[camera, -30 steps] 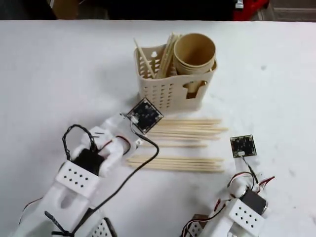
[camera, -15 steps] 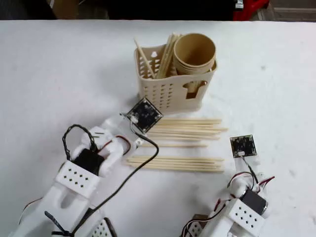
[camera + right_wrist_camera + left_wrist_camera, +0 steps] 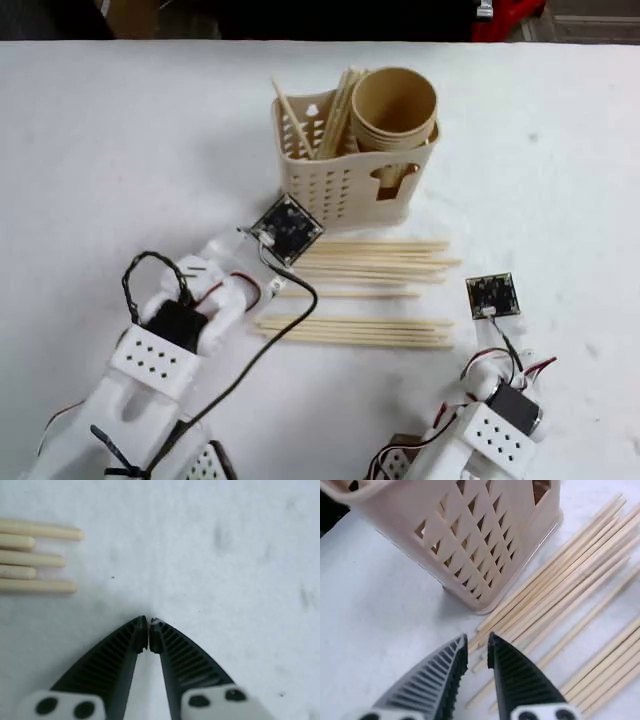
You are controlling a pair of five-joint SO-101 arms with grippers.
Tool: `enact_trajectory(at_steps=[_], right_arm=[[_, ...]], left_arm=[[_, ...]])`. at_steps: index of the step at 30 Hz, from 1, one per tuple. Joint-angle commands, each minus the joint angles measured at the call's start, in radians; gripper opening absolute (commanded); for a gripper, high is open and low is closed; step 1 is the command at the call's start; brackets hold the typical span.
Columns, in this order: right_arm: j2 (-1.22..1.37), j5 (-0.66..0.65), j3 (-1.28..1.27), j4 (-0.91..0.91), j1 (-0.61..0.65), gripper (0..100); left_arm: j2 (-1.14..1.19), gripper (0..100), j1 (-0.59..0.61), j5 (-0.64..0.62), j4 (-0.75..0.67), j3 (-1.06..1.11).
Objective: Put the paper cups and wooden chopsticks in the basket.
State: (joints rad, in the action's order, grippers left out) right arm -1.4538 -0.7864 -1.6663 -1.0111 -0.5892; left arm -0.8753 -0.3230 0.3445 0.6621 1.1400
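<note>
The left tool (image 3: 477,641) has edged nearer the basket (image 3: 395,505), jaws slightly parted over loose chopsticks (image 3: 555,590) (right tool (image 3: 148,622) closed, empty); pickup looks imminent.

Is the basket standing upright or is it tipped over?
Upright. The basket stands on its base, its opening upward, with paper cups inside.

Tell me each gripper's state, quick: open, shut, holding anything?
Left gripper: slightly open, empty, tips near the ends of the chopsticks.
Right gripper: shut, empty.
</note>
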Motion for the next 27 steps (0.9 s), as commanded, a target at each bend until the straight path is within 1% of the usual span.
enact_trajectory(at_steps=[1,3,7,10,12,14,17,19,22,27], right_arm=[[-0.005,-0.012,0.003,0.016,-0.019,2.4],[-0.005,-0.012,0.003,0.016,-0.019,2.4],[-0.005,-0.012,0.003,0.016,-0.019,2.4],[-0.005,-0.012,0.003,0.016,-0.019,2.4],[-0.005,-0.012,0.003,0.016,-0.019,2.4],[-0.005,-0.012,0.003,0.016,-0.019,2.4],[-0.005,-0.012,0.003,0.016,-0.019,2.4],[-0.005,-0.012,0.003,0.016,-0.019,2.4],[-0.005,-0.012,0.003,0.016,-0.019,2.4],[-0.005,-0.012,0.003,0.016,-0.019,2.4]], left_arm=[[-0.024,9,-0.002,-0.029,-0.009,-0.025],[-0.024,9,0.001,-0.063,0.054,-0.063],[-0.016,9,-0.015,-0.069,0.244,-0.18],[-0.016,9,-0.088,-0.043,0.311,-0.209],[-0.015,9,-0.16,0.006,0.331,-0.212],[-0.015,9,-0.206,0.04,0.334,-0.213],[-0.008,9,-0.209,0.092,0.324,-0.227],[0.035,9,-0.209,0.127,0.324,-0.253],[0.191,9,-0.209,0.169,0.313,-0.311],[0.513,9,-0.211,0.259,0.319,-0.519]])
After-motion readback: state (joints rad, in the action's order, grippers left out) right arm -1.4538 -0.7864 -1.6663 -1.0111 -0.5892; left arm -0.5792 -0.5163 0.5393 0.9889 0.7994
